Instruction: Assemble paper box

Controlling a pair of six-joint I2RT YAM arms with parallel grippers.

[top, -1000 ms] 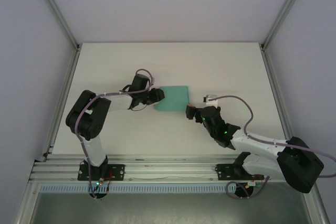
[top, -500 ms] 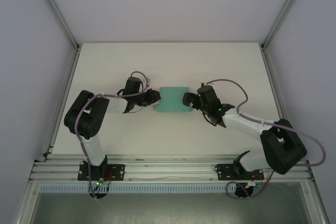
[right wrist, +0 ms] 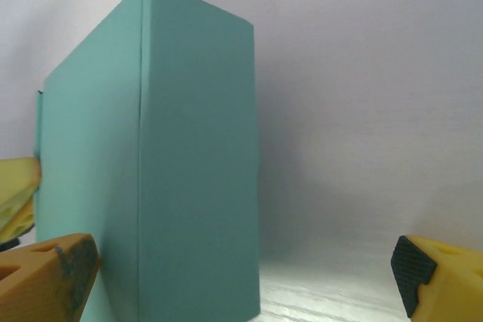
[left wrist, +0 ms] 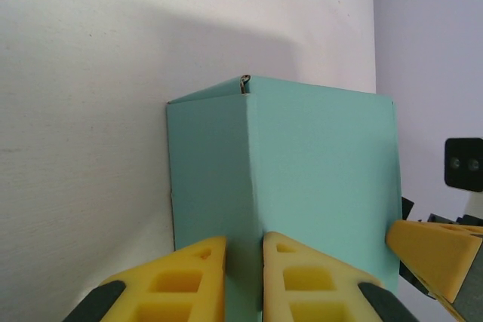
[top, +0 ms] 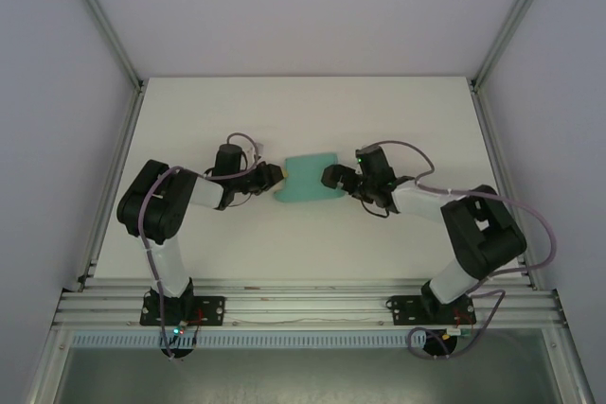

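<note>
The teal-green paper box (top: 308, 182) sits mid-table, folded up into a hollow sleeve. My left gripper (top: 277, 175) reaches in from the left. In the left wrist view its yellow fingers (left wrist: 198, 280) are pinched on the box (left wrist: 302, 171) wall just beside a fold. My right gripper (top: 329, 177) meets the box from the right. In the right wrist view it (right wrist: 241, 280) stands wide open, with the box (right wrist: 173, 171) upright between the jaws, close to the left finger (right wrist: 45, 277) and apart from the other finger.
The white table (top: 379, 120) is fenced by aluminium posts and grey walls on three sides. A metal rail (top: 303, 307) carrying both arm bases runs along the near edge. The right gripper's yellow finger (left wrist: 434, 250) pokes into the left wrist view.
The right arm swung in from the near right until its open jaws reached the box's right end. The left jaws narrowed onto the box's left edge, and the box shifted slightly left.
</note>
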